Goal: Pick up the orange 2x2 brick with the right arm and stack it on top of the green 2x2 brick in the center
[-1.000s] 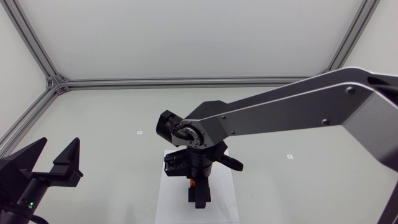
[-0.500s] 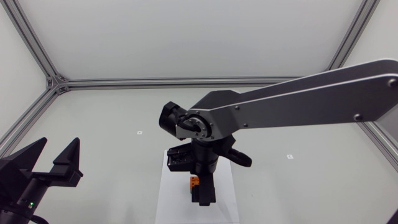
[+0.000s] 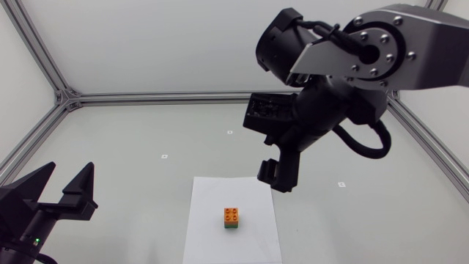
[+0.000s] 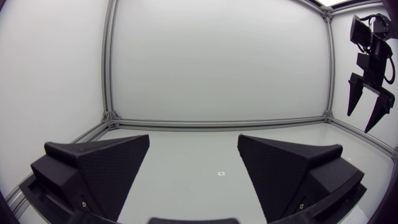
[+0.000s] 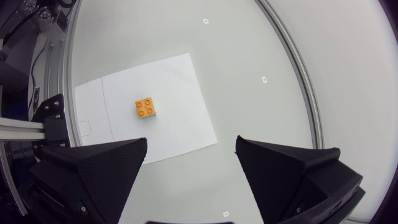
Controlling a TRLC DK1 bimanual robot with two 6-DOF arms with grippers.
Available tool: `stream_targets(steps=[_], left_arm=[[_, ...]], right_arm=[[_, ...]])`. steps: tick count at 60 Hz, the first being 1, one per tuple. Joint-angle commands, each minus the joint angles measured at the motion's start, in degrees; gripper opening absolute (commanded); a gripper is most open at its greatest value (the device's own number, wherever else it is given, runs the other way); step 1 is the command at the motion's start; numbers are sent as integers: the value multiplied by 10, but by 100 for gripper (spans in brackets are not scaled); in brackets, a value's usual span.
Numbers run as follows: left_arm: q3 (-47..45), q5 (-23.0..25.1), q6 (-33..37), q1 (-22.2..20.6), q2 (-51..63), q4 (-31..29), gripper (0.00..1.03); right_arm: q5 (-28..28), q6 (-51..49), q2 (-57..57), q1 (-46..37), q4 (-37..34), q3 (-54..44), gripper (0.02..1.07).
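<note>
Our right gripper [image 3: 276,178] hangs high above the smooth worktop [image 3: 132,147], its matte wedge fingers apart and empty. The studded orange 2x2 brick [image 3: 232,215] sits squarely atop the green 2x2 brick [image 3: 232,226] on a flat white paper sheet [image 3: 209,238]. Our left gripper [image 3: 70,172] rests aside, fingers likewise apart.

Head view is taken from a fixed cam above the table [image 3: 146,139], aimed down, fairly far off. Left wrist view is set low and faced across the table; the right gripper [image 4: 367,107] is caught high up, far away. Right wrist view is held high, pointed down. The white sheet [image 5: 180,93] w/ the orange brick [image 5: 145,107] is shared by head & right wrist views.
</note>
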Motion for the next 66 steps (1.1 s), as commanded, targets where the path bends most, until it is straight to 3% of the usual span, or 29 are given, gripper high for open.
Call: stream_targets(steps=[1, 30, 48, 66], left_arm=[[-23, 2, 7, 2, -5, -8, 99], [-23, 2, 7, 2, -5, -8, 99], [-23, 2, 7, 2, -5, -8, 99], [-23, 2, 7, 2, -5, -8, 99]], right_arm=[[-1, 21, -42, -34, -8, -29, 103], [-44, 2, -243, -258, -12, -166, 103], [-69, -31, -355, -435, 86, -275, 103], [-37, -23, -493, -468, 197, -388, 103]])
